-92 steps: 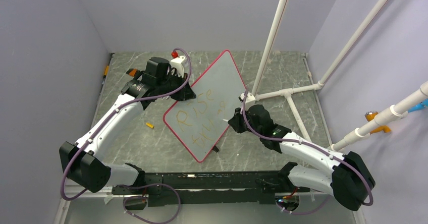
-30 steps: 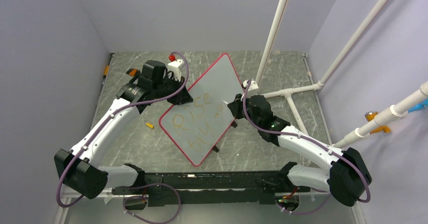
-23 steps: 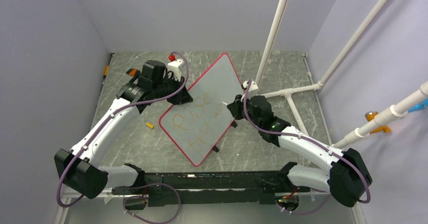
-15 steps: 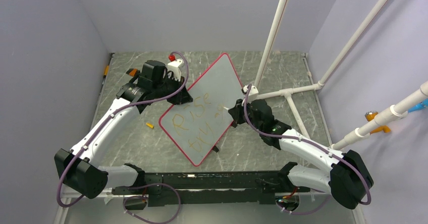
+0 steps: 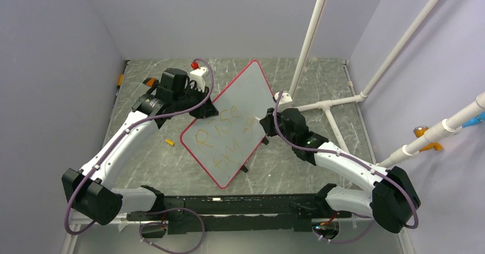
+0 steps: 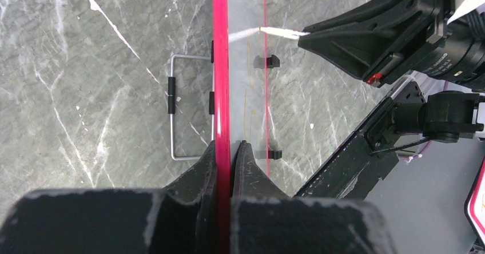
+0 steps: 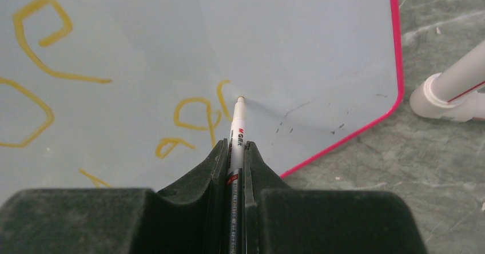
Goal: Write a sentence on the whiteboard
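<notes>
The left claw (image 6: 224,145) clamps the whiteboard (image 5: 246,94) by its rim, propping it tilted for writing. The right claw (image 7: 234,145) pinches the marker (image 7: 237,119), its tip touching the board beside the sentence (image 7: 194,114).

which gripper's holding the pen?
The right gripper, shut on the slim white marker pen, tip against the pale red-rimmed whiteboard; the left gripper only clamps that board's rim.

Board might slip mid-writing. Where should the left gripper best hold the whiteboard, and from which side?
Probably its thin red rim, edge-on from the left-hand edge, where the left gripper pinches the whiteboard now: the panel is thin and flat, and that spot keeps fingers off the sentence.
</notes>
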Motion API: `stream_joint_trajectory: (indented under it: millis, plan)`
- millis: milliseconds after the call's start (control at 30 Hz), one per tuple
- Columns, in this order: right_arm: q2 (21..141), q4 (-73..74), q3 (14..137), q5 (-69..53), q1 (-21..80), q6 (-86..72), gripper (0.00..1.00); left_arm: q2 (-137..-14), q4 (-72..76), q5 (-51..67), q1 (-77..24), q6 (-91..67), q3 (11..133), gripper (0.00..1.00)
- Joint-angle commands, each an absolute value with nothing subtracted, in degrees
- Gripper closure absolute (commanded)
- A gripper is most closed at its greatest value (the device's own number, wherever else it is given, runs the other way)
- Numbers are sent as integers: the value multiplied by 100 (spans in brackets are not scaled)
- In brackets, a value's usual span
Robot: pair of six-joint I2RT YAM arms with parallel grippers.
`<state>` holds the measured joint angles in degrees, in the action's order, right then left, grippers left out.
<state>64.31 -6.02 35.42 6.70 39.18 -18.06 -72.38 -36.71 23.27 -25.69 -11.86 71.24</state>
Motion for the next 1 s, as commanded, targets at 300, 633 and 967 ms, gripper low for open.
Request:
stream_joint_trajectory:
  millis: [300,633,967]
  plan:
    - [6624,-852,4105,620,3912,-1740,100,-7455,-4186,1063,-2548,358,6821,100]
    - [6666,-861,3789,612,3905,-1849,100,-7419,-4176,1055,-2549,360,6813,100]
    - [6513,-771,3518,735,3908,-1881,100,-7414,-4187,1041,-2548,360,6808,100]
